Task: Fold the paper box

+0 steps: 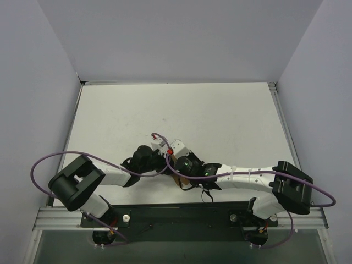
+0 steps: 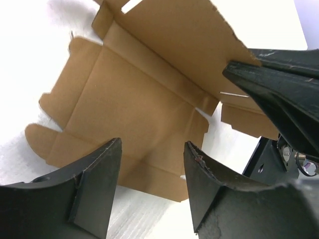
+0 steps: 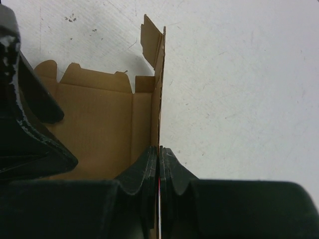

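Paper box seems light, thin, easily creased; right gripper pinches its raised flap's edge, left gripper hovers, jaws apart.

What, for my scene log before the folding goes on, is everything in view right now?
paper box: one, brown, die-cut sheet lying mostly flat on the table between the grippers, one flap raised upright
table: one, white, under everything
walls: three, pale grey, at the table's left, far and right sides
cables: two, purple, looping out from the arms
base plate: one, black, at the table's near edge
arms: two, white and black, reaching in to the table's middle
left gripper: one, black, open, over the sheet's near edge
right gripper: one, black, shut on the raised flap
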`<state>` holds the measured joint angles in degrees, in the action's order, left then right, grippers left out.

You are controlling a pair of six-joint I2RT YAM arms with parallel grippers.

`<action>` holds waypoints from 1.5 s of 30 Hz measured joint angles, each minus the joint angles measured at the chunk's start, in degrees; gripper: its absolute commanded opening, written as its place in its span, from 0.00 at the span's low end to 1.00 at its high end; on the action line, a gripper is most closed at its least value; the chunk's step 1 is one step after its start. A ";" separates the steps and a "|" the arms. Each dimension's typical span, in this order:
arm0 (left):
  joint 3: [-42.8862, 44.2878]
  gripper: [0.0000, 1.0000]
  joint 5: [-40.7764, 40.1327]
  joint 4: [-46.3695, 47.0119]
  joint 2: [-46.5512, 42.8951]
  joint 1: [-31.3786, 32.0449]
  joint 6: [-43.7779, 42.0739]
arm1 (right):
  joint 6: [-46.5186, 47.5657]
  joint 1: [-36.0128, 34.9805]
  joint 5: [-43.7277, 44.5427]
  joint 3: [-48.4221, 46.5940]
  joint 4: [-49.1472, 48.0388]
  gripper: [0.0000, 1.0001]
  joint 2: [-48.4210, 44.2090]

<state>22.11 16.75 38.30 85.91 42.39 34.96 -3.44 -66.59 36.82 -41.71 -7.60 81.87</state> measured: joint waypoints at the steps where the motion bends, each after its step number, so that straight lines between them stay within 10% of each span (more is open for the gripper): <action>1: -0.35 0.61 0.09 0.74 0.57 0.04 0.13 | -0.20 -0.22 0.46 -0.11 -0.07 0.00 0.42; 23: 2.80 0.75 -1.77 -7.80 -18.51 -7.02 -6.54 | 0.87 3.30 -8.17 7.52 -3.87 0.00 -8.79; 45: 22.27 0.59 5.09 -4.07 7.06 -7.48 4.79 | 0.94 7.43 -15.93 10.34 -5.73 0.00 -12.76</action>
<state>44.38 21.85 34.24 92.97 34.92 39.75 -2.50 -59.16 20.88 -31.38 -13.32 69.10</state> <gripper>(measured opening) 0.608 0.043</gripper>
